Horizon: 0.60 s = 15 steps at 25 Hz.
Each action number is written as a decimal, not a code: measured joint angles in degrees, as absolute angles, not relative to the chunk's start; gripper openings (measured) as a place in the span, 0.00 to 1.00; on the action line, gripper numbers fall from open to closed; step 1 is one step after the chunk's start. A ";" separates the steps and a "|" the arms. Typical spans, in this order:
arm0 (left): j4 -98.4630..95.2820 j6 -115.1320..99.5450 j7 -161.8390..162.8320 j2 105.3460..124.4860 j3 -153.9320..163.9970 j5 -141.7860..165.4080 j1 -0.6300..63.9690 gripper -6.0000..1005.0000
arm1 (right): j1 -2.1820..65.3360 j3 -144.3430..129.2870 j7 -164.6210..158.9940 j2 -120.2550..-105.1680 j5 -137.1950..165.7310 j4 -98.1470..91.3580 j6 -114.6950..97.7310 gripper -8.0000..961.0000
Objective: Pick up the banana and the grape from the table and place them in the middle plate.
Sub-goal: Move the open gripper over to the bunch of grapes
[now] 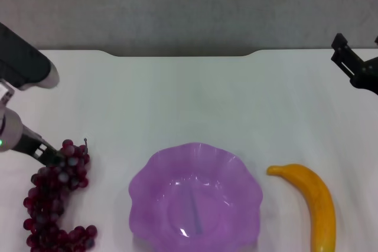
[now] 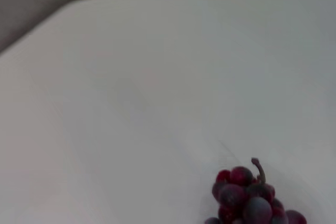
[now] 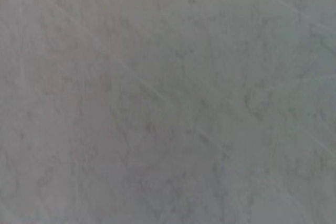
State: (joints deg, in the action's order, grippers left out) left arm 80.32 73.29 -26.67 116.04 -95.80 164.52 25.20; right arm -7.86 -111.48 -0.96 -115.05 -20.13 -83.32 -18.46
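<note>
White tabletop [image 1: 177,98] fills most of what we're looking at, with a grey wall behind it. Closest to us, the middle plate [image 1: 239,172] sits front and centre, and we see nothing in it, just the bare purple bowl. The banana [image 1: 316,196] lies just beside the plate on our right, not touching it, curving down toward the near edge. On our left the grape [image 1: 54,202] bunch rests on the table near the plate, stem end pointing away from us; our left wrist view catches that stem end [image 2: 247,195] too.

Our left gripper [image 1: 50,154] is right at the top of the bunch, touching it by the look of things, but we can't tell whether it's gripping. Further back, our right gripper [image 1: 354,63] hangs over the far right edge of the table, well apart from the banana, and it's open.
</note>
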 joint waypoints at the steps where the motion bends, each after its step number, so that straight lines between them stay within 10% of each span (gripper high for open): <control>1: 78.66 72.88 -26.84 116.04 -95.82 164.53 25.86 0.61 | -7.83 -111.51 -0.96 -115.05 -20.12 -83.33 -18.46 0.89; 15: 63.02 64.96 -27.76 116.16 -96.30 162.77 30.86 0.61 | -7.64 -111.62 -0.96 -115.05 -20.12 -83.32 -18.31 0.89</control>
